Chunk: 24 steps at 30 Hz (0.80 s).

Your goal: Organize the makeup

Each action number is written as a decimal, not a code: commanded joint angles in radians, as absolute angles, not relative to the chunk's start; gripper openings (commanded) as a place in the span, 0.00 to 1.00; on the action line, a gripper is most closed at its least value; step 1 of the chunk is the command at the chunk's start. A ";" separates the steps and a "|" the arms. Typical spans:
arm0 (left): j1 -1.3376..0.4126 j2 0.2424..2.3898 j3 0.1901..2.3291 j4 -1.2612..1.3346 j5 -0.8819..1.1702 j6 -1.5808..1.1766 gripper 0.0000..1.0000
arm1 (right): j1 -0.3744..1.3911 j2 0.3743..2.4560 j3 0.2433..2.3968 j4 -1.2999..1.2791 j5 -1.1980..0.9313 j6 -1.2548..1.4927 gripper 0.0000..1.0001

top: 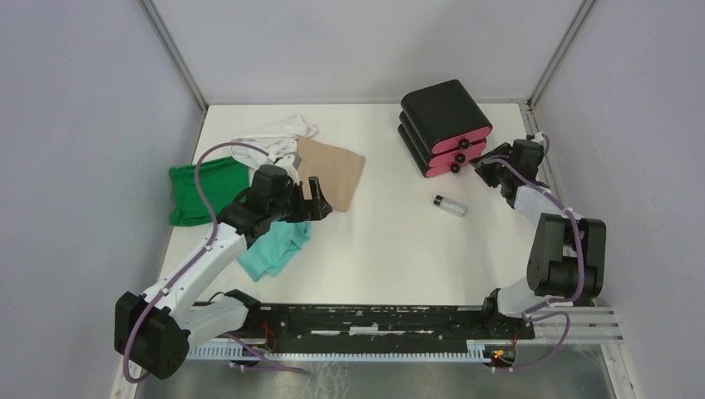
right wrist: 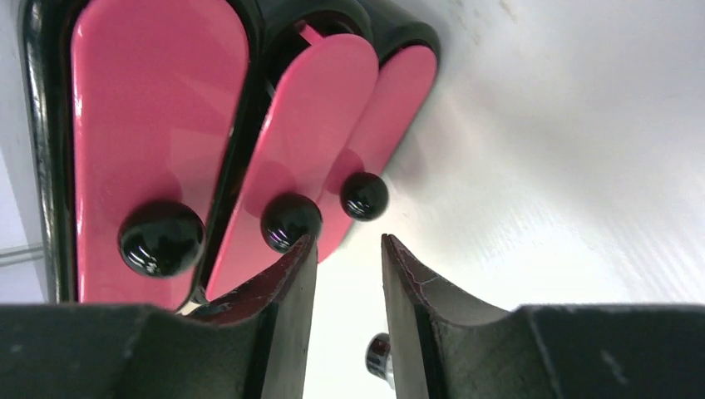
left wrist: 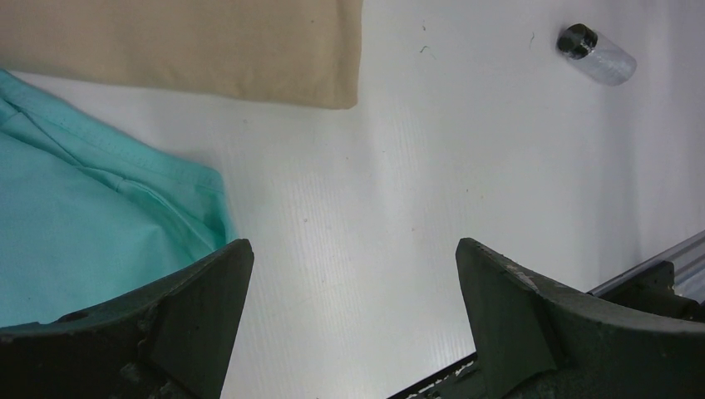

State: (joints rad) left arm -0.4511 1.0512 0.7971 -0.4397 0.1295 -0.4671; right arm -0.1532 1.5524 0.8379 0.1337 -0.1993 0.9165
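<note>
The only makeup in view is the clear black-capped vial (top: 450, 205), lying on its side on the white table; it also shows in the left wrist view (left wrist: 597, 55) and partly between the right fingers (right wrist: 378, 357). The puff, sponge, pad and jar are out of view. My left gripper (top: 318, 204) (left wrist: 353, 266) is open and empty over bare table beside the teal cloth (left wrist: 91, 224). My right gripper (top: 485, 171) (right wrist: 349, 245) is narrowly open and empty, its tips just in front of the lowest knob of the black box with pink drawers (top: 445, 125).
The middle pink drawer (right wrist: 316, 125) stands slightly out of the box. A green cloth (top: 204, 189), a white cloth (top: 274, 135), a tan cloth (top: 332, 170) (left wrist: 208, 46) and the teal cloth (top: 276, 248) lie at the left. Grey walls enclose the table.
</note>
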 commanded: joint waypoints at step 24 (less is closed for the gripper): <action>-0.449 1.079 0.820 -0.379 0.120 -0.471 0.99 | -0.130 1.641 0.844 0.375 -0.341 0.796 0.36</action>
